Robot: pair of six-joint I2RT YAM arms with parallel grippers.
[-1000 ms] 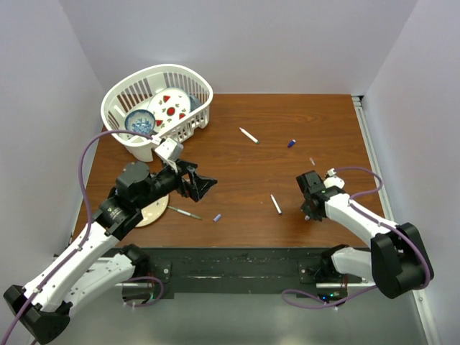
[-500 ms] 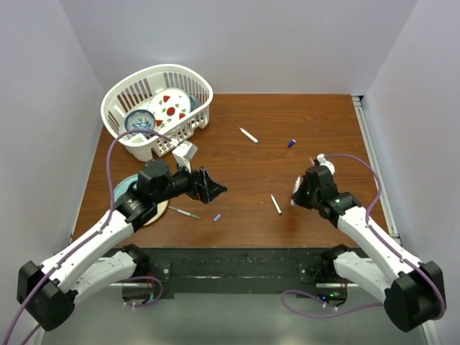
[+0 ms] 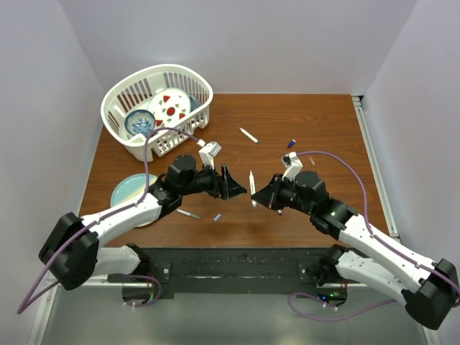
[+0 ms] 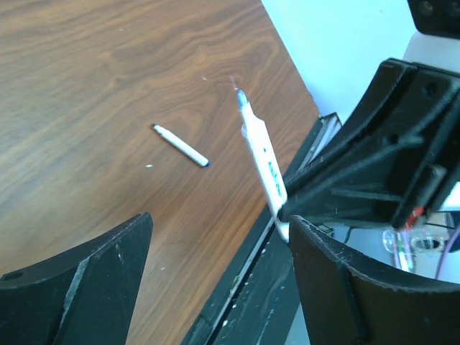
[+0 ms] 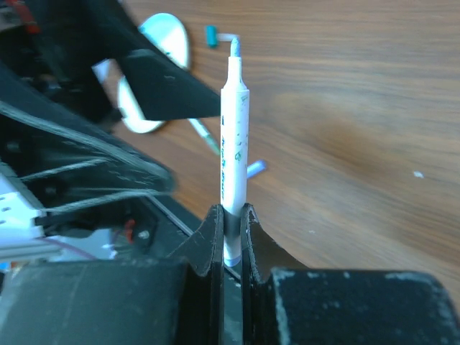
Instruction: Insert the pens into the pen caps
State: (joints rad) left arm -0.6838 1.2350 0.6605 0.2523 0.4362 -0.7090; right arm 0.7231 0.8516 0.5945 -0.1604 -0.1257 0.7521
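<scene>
top view: right gripper is pinching a white pen by its lower end, near the middle of the table. left gripper is facing it from just beside, jaws spread, nothing between them. second pen is lying farther back. third pen is lying near the pale blue plate. blue cap is sitting back right, purple cap near the front edge. white basket is standing back left.

left wrist: left gripper fingers are standing wide apart, gripping nothing. the pen is slanting across ahead of them, tip pointing away, its near end clamped in the right gripper. second pen is lying flat on the wood beyond.

right wrist: right gripper jaws are pressing tight on the pen, which is sticking straight out from them. a dark finger of the left gripper is sitting just beside its barrel. third pen, purple cap and plate are showing behind.
</scene>
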